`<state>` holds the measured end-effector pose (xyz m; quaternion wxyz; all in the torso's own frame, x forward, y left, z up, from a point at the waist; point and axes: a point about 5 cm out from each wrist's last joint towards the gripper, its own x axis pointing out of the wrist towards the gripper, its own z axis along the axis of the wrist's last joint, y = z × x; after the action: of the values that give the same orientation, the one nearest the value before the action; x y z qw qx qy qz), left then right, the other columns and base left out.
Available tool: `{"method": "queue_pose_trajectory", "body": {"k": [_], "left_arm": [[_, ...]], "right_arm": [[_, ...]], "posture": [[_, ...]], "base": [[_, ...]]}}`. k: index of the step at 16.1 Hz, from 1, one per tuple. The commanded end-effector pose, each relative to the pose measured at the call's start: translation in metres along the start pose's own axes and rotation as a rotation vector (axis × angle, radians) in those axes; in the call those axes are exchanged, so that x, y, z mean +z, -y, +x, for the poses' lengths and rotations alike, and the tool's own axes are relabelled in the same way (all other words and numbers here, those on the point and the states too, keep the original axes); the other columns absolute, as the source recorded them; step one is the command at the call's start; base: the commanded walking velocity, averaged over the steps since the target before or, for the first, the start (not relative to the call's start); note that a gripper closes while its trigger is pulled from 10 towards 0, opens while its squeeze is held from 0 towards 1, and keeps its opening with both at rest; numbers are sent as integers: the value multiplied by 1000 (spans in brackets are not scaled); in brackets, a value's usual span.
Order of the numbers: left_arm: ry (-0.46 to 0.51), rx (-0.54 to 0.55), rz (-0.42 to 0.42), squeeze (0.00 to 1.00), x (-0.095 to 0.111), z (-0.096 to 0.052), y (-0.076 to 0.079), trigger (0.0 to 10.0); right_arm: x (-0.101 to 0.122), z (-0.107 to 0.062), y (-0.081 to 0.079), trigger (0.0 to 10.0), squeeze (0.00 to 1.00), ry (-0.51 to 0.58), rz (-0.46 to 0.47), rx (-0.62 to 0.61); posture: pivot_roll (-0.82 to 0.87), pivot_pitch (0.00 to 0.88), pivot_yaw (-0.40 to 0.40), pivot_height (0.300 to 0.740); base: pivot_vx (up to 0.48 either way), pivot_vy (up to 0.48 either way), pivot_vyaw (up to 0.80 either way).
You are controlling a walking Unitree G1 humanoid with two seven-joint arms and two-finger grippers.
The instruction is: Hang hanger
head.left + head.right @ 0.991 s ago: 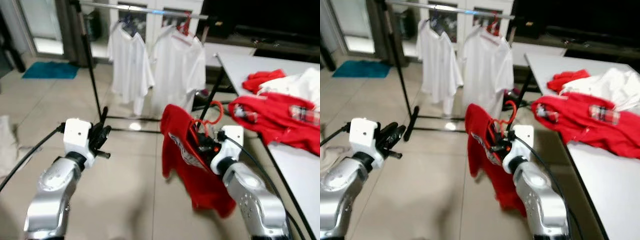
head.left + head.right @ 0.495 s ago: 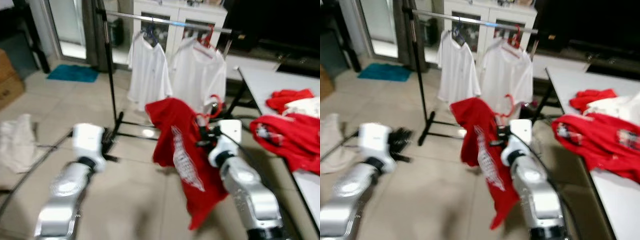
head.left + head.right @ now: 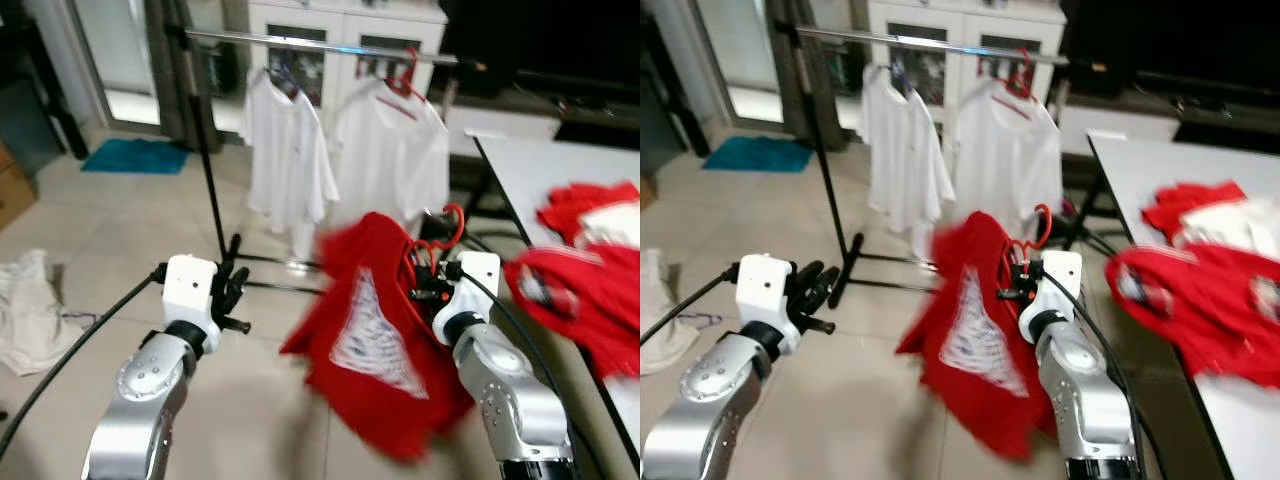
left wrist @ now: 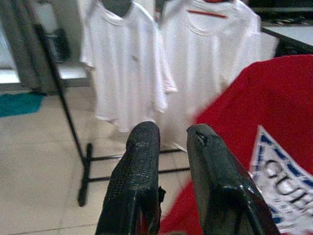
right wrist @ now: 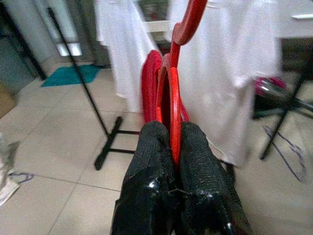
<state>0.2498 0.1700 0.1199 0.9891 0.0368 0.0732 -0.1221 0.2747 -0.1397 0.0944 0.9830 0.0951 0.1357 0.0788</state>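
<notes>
Right gripper pinches a curved red plastic hanger; left gripper slightly parted, empty.

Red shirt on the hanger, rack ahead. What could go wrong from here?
1. The right end effector pinches only the thin red hanger; the swinging red shirt may twist it loose.
2. Two white shirts already crowd the rail, so the hook may snag them.
</notes>
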Motion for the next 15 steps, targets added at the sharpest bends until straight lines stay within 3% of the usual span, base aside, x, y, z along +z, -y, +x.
{"method": "queue_pose_trajectory", "body": {"k": [1, 3, 7, 15], "left_arm": [[16, 20, 14, 0, 5, -1, -6, 10000], [16, 27, 8, 0, 5, -2, -5, 10000], [20, 44, 1, 0, 5, -2, -5, 10000], [18, 50, 2, 0, 6, -3, -7, 10000]], "right_arm": [[12, 3, -15, 10000, 0, 55, -40, 65], [13, 4, -17, 10000, 0, 53, -40, 69], [15, 6, -19, 10000, 0, 52, -56, 90], [15, 7, -23, 10000, 0, 48, -3, 104]], "posture": [[74, 0, -58, 740], [78, 0, -65, 740], [88, 0, -77, 740], [90, 0, -77, 740]], "base": [[454, 0, 0], [459, 0, 0], [460, 0, 800], [461, 0, 0]]}}
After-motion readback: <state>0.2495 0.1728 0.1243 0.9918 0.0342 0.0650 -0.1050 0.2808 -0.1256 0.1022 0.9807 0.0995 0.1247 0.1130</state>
